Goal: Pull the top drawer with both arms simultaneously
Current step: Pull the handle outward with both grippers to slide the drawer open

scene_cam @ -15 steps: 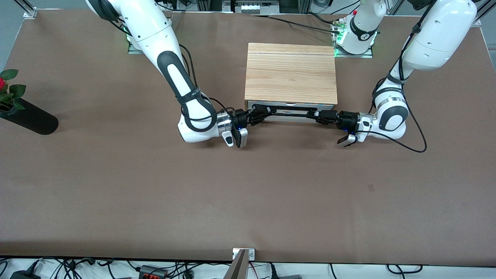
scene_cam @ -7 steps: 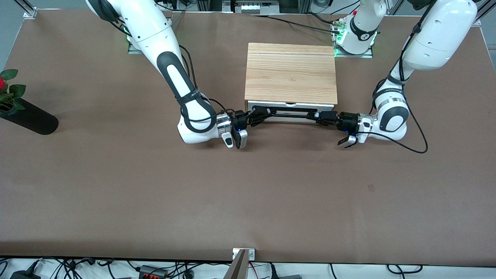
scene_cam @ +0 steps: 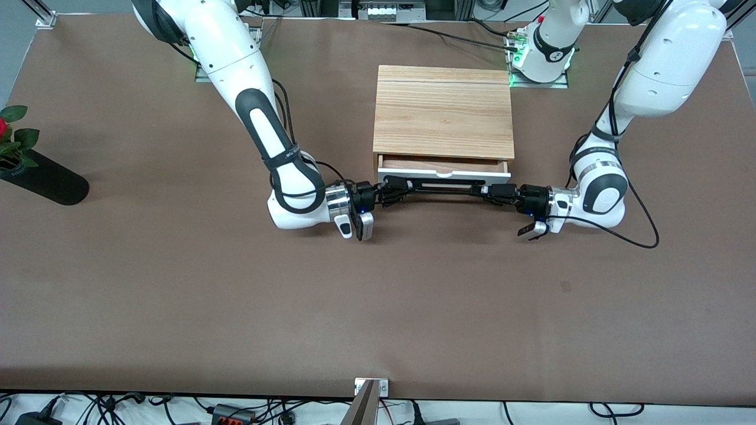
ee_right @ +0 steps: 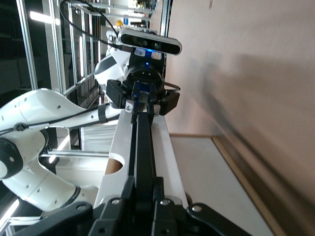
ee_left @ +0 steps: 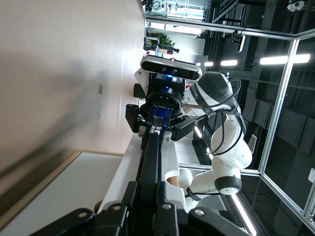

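Note:
The top drawer (scene_cam: pixel 443 173) has a white front and stands a little out of the wooden casing (scene_cam: pixel 443 112), so a strip of reddish-brown inside shows. My right gripper (scene_cam: pixel 394 192) is shut on the end of the black bar handle (scene_cam: pixel 446 186) toward the right arm's end of the table. My left gripper (scene_cam: pixel 493 190) is shut on the other end. In the left wrist view my gripper (ee_left: pixel 146 191) clamps the handle (ee_left: pixel 150 152), beside the drawer's notched edge (ee_left: pixel 170 160). In the right wrist view my gripper (ee_right: pixel 143 189) clamps the handle (ee_right: pixel 142 147) beside the drawer (ee_right: pixel 120 142).
A black vase with a red flower (scene_cam: pixel 35 174) lies at the table edge toward the right arm's end. A black cable (scene_cam: pixel 641 233) trails on the table by the left wrist. The brown table (scene_cam: pixel 378 307) stretches toward the front camera.
The drawer has slid out toward the front camera and its reddish-brown inside now shows. Both grippers moved the same way with the handle in their grip.

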`<state>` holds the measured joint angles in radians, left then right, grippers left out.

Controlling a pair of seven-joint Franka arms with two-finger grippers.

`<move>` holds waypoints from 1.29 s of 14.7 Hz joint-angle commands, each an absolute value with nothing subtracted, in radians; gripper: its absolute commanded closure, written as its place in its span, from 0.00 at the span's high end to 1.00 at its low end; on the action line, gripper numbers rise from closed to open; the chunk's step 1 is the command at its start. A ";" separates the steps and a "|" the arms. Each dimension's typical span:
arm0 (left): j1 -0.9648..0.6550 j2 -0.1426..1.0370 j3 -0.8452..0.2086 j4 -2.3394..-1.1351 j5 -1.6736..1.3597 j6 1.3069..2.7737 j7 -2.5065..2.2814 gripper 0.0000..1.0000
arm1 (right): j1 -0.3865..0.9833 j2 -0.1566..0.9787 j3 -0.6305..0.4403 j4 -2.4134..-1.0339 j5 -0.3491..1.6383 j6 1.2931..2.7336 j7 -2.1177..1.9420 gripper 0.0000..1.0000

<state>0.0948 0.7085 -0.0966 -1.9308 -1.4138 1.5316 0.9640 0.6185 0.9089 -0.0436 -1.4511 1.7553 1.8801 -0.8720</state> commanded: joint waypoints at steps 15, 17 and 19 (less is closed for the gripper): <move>0.100 0.822 -0.087 -1.721 -1.422 1.539 0.836 1.00 | 0.603 0.962 -0.029 -1.287 1.853 1.969 -0.859 0.79; 0.100 0.816 -0.087 -1.721 -1.419 1.539 0.827 1.00 | 0.597 0.957 -0.029 -1.275 1.852 2.022 -0.827 0.83; 0.100 0.801 -0.083 -1.715 -1.408 1.540 0.769 1.00 | 0.592 0.956 -0.046 -1.264 1.842 2.020 -0.763 0.86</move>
<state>0.1023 0.8107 -0.0882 -1.7393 -1.4148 1.5389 0.8276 0.6036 0.9702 -0.0417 -1.2760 1.8335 2.0107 -0.8185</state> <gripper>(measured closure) 0.000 0.264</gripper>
